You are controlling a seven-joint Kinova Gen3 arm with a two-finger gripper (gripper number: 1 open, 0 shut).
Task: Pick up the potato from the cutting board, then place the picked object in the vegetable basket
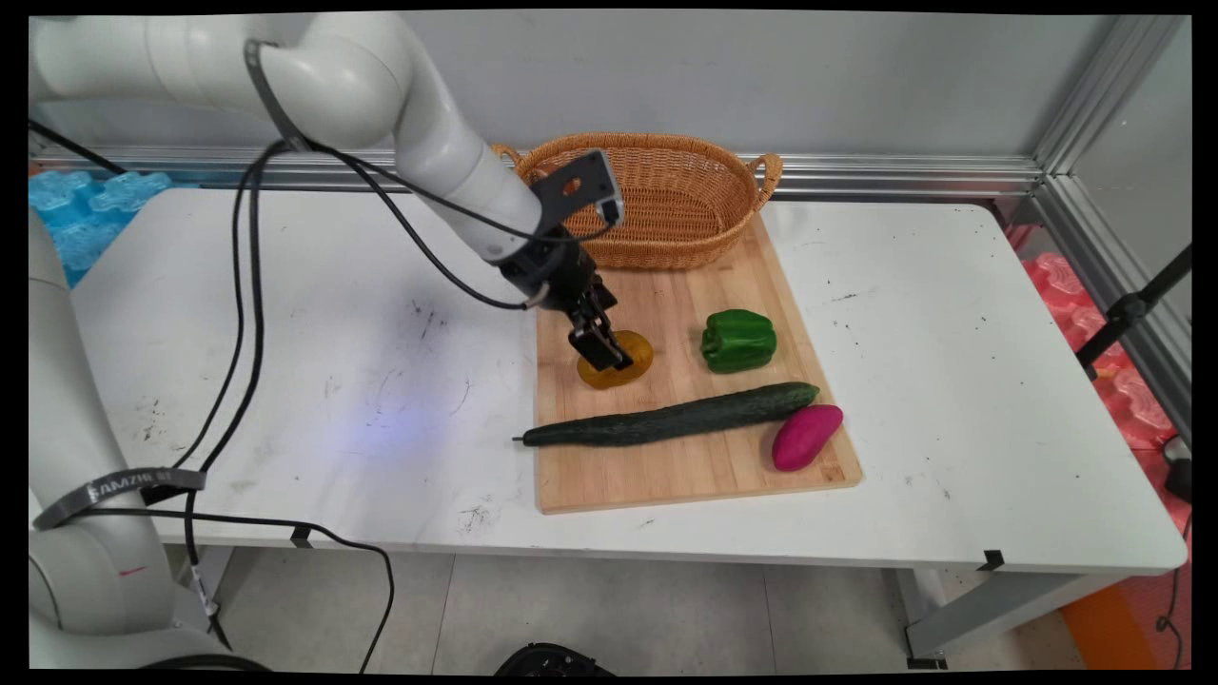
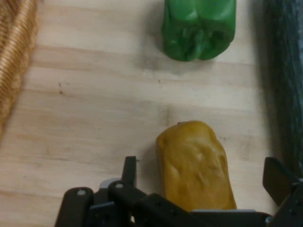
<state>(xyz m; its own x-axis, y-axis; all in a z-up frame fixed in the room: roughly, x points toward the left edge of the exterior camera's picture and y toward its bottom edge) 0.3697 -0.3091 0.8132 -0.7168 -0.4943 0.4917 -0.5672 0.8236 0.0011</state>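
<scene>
i had the gripper (image 2: 201,182) low over the potato (image 2: 194,165) on the cutting board (image 1: 685,457), fingers (image 2: 129,171) spread either side, not gripping. i judged one finger could nudge it toward the cucumber (image 1: 666,420).

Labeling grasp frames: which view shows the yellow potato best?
Hand view. The yellow potato lies unobstructed between the open fingers of the gripper on the cutting board, its surface plain. In the main view the gripper covers much of the potato; only its edges show.
</scene>
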